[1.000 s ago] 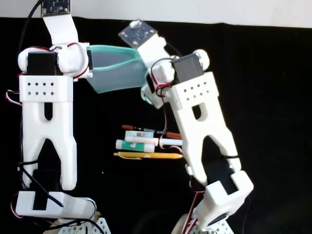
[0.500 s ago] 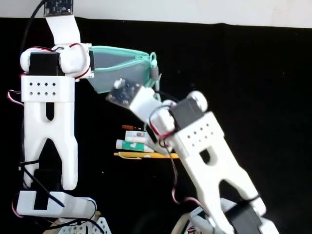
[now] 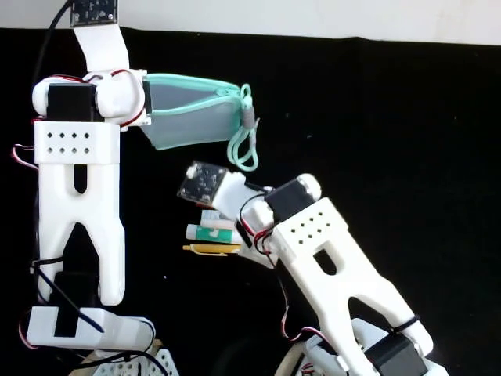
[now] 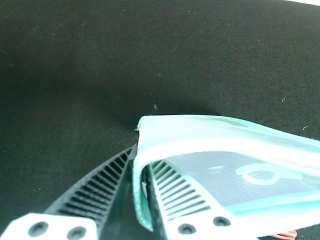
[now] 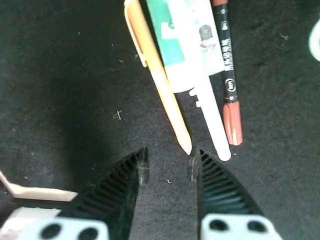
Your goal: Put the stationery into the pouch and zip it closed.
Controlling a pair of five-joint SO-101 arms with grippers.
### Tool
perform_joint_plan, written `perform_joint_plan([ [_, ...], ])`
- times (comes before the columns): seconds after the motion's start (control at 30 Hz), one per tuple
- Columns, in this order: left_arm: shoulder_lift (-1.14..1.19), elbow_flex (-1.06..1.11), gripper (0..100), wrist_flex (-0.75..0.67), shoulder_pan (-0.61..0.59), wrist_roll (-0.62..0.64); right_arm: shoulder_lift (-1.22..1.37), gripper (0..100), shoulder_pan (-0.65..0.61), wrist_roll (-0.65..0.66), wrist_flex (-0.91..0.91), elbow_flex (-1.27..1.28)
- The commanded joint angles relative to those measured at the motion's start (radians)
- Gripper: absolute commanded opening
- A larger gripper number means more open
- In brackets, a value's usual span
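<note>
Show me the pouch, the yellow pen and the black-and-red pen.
pouch [image 3: 188, 117], high view, grey front panel
yellow pen [image 5: 167, 100], right wrist view, mid barrel
black-and-red pen [image 5: 226, 60], right wrist view, black barrel

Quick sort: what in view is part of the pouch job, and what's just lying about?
Job: teal pouch, yellow pen, white pen, red-brown pen, teal-and-white stick.
Lying about: only the black table cover and the white wall strip behind it.

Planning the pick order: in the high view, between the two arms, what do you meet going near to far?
Near to far: yellow pen → green-and-white tube → pouch.
</note>
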Motion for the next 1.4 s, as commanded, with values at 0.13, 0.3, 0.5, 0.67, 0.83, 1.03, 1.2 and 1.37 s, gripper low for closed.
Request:
perform_joint_plan([
  [0.13,0.004,0.008,1,0.034,0.012,-0.006,-0.035,25.2,-0.01,0.08,-0.188,0.113],
  [0.3,0.002,0.005,1,0.038,0.018,-0.006,-0.031,25.2,-0.067,0.146,-0.282,0.163],
  [0.5,0.002,0.005,1,0.058,0.081,-0.071,0.002,25.6,-0.094,0.166,-0.348,0.168],
  [0.67,0.004,0.004,1,0.057,0.087,-0.071,0.142,28.9,-0.091,0.167,-0.4,0.137],
  [0.83,0.002,0.004,1,0.058,0.085,-0.071,0.262,31.8,-0.091,0.167,-0.418,0.044],
  [1.03,0.008,0.005,1,0.057,0.085,-0.071,0.38,31.8,-0.096,0.216,-0.418,-0.07],
  [1.2,0.008,0.005,1,0.054,0.085,-0.071,0.487,31.8,-0.097,0.216,-0.42,-0.133],
  [1.37,0.008,0.005,1,0.054,0.085,-0.071,0.59,31.8,-0.099,0.216,-0.479,-0.18],
])
